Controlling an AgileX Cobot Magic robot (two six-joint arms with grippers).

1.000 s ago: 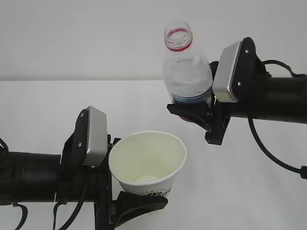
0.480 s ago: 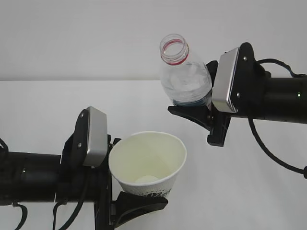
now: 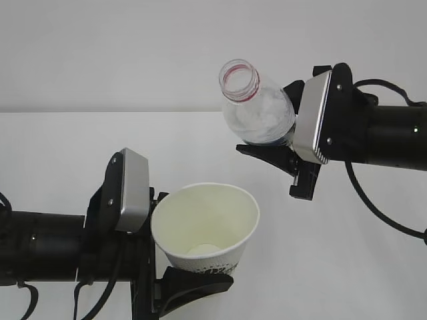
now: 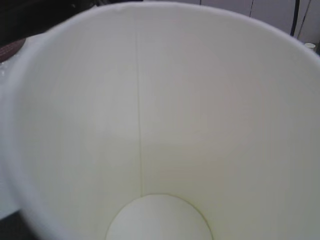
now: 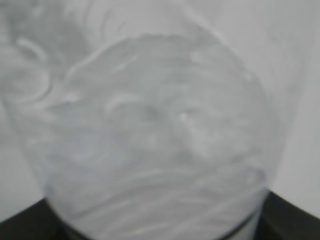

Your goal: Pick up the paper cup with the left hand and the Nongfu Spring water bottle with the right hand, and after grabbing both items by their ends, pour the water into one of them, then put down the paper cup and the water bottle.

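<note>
Above white table (image 3: 347, 267), right pincer (image 3: 277, 150) grips tilted bottle (image 3: 257, 110).

My left gripper (image 3: 193, 283) runs off the exterior view's bottom edge, its far finger hidden behind the cup (image 3: 205, 227). The cup (image 4: 160, 125) overfills my left wrist view, rim cropped. My right wrist view shows the bottle (image 5: 150, 140) only as a blur. Its lower body and label sit hidden behind my right gripper (image 3: 277, 150).
</note>
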